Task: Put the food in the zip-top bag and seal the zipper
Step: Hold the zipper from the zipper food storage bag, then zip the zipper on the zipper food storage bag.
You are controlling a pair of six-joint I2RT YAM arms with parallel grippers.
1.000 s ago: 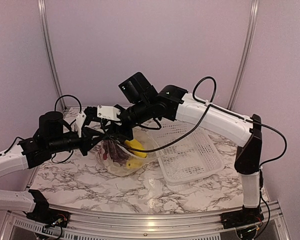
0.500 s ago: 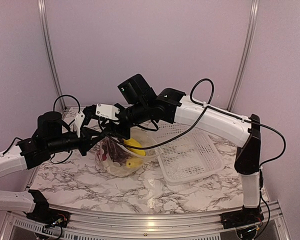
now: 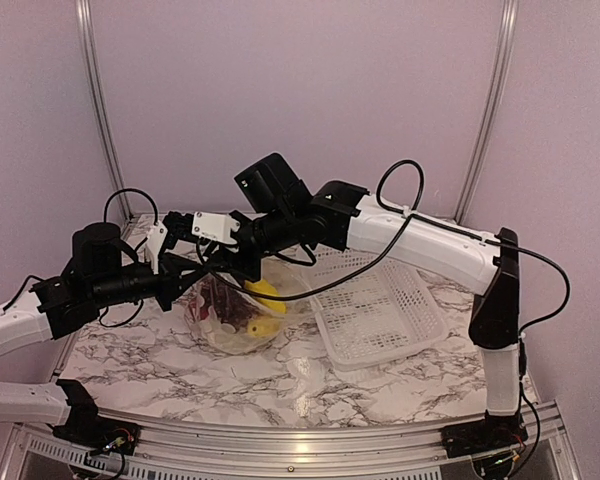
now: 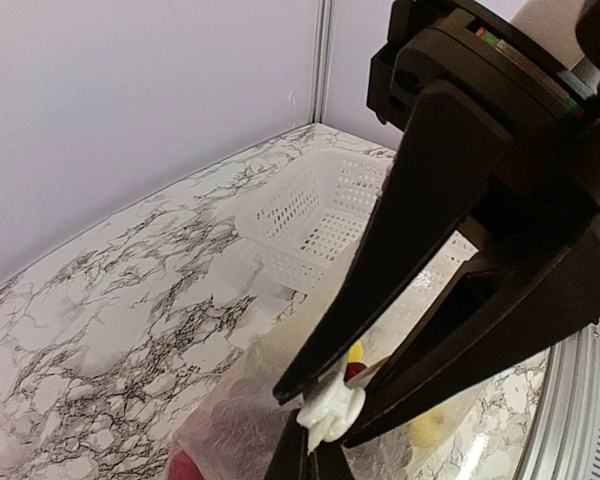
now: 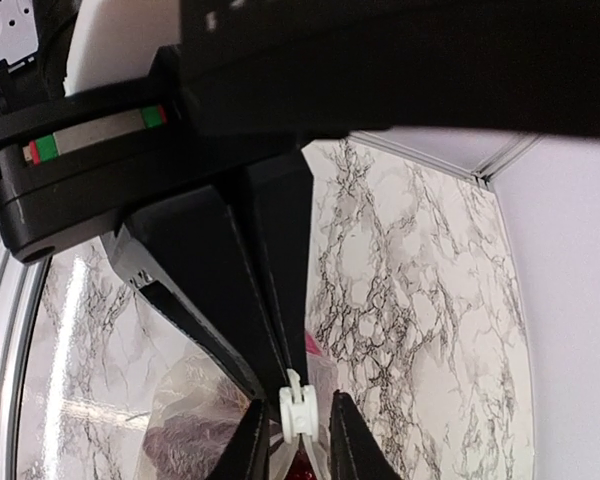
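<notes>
left of centre in the overhead frame we see the zip-top bag [image 3: 235, 325] resting on the marble table [image 3: 380, 385], with the food [image 3: 264, 294] inside, yellow and dark pieces showing. the left gripper [image 4: 308, 458] pinches the bag's mouth edge. the right gripper [image 5: 295, 440] is closing on the zipper [image 5: 295, 408] at its white tab, just beside. the white basket [image 3: 380, 310] lies to the right.

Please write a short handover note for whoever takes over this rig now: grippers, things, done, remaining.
Left gripper: shut on the zip-top bag at its mouth edge.
Right gripper: closing on the zipper at its white slider.
The food lies inside the bag, beside the basket.
Done: filling. Remaining: close the zipper; how far it is closed is hidden.
</notes>
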